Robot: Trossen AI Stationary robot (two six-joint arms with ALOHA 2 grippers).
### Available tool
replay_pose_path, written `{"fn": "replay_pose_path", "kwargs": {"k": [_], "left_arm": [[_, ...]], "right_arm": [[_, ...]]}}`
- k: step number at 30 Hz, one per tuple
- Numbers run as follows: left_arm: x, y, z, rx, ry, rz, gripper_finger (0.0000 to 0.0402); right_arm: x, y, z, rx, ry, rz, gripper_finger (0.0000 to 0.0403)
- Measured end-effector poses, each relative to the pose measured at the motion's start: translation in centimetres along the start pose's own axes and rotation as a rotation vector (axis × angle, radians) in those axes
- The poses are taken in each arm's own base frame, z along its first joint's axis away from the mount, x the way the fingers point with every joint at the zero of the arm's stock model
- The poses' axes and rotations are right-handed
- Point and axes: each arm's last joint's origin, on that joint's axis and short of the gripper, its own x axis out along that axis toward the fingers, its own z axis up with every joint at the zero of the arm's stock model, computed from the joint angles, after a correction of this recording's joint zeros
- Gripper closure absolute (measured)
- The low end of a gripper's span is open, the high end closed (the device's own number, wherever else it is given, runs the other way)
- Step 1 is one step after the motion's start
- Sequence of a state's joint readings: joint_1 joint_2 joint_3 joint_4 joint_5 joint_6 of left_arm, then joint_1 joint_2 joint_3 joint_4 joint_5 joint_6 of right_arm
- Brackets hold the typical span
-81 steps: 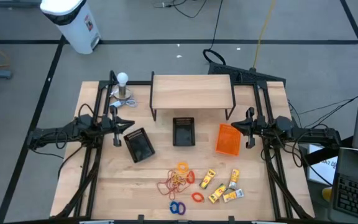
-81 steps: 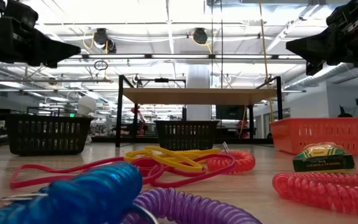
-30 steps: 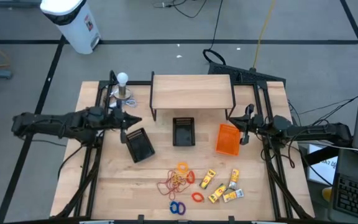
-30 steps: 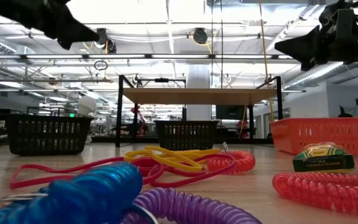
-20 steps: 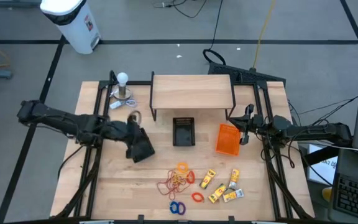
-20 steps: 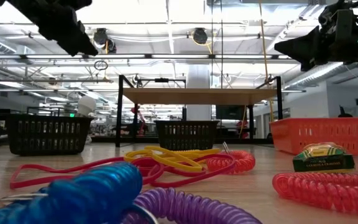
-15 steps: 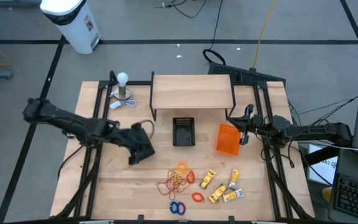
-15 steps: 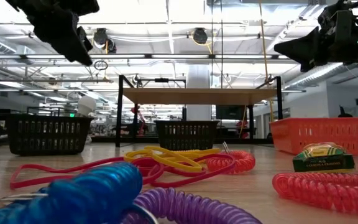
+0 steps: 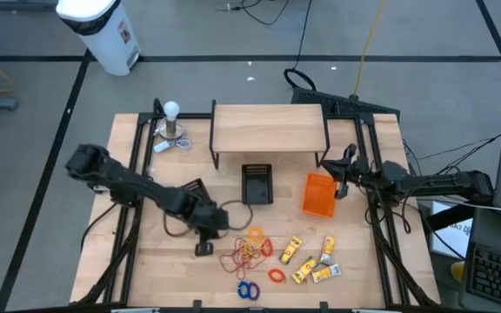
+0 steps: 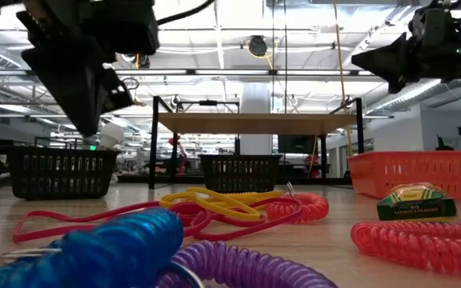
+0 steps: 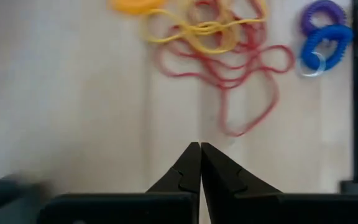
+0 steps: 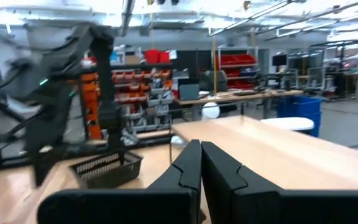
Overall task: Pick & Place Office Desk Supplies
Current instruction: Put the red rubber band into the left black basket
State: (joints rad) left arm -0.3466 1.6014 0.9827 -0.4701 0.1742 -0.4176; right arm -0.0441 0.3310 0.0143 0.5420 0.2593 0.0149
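Hovering just beside the tangle of red and yellow rubber bands [image 9: 246, 254], the left gripper [image 9: 203, 248] has its fingers pressed together, holding nothing. The bands lie on the table [image 9: 172, 265] in front of the middle black mesh bin [image 9: 257, 183], with the yellow packets [image 9: 311, 258] beside them. The right gripper [image 9: 341, 178], likewise pinched closed and empty, waits near the orange bin [image 9: 319, 195].

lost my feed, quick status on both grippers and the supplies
Left gripper shut, empty, above table beside the rubber bands. Right gripper shut, empty, waiting by orange bin. Nothing between left gripper and bands.
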Motion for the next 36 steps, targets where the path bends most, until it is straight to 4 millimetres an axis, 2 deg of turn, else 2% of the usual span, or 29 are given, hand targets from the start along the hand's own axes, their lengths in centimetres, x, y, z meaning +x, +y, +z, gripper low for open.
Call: {"fn": "replay_pose_path", "kwargs": {"k": [4,10,13,17,21,25,30,36], "left_arm": [[1.9,-1.2,1.4,-0.036,0.049,-0.032,0.0388],[4.2,-1.3,2.3,-0.081,0.105,0.011,0.0362],[5.1,-1.9,2.6,-0.074,0.121,0.016,0.0326],[5.9,-3.2,2.8,-0.043,0.140,0.069,0.0257],[5.9,-4.2,3.1,-0.048,0.160,0.126,0.0189],[6.5,-4.2,3.0,-0.074,0.175,0.159,0.0151],[8.1,-3.9,3.0,-0.097,0.180,0.165,0.0149],[8.7,-3.6,2.8,-0.087,0.173,0.231,0.0185]], "right_arm": [[0.0,0.0,0.3,-0.008,-0.032,-0.002,0.0403],[0.1,0.0,-0.1,-0.026,0.003,-0.003,0.0403],[0.2,0.0,-0.3,-0.025,0.024,-0.002,0.0403],[0.3,0.1,-0.4,-0.013,0.033,-0.003,0.0403],[0.3,0.1,-0.2,-0.013,0.017,-0.002,0.0403],[0.3,0.1,0.1,-0.032,-0.013,-0.002,0.0403],[0.2,0.1,0.2,-0.030,-0.029,-0.002,0.0403],[0.2,0.1,0.4,-0.027,-0.047,-0.002,0.0403]]}}
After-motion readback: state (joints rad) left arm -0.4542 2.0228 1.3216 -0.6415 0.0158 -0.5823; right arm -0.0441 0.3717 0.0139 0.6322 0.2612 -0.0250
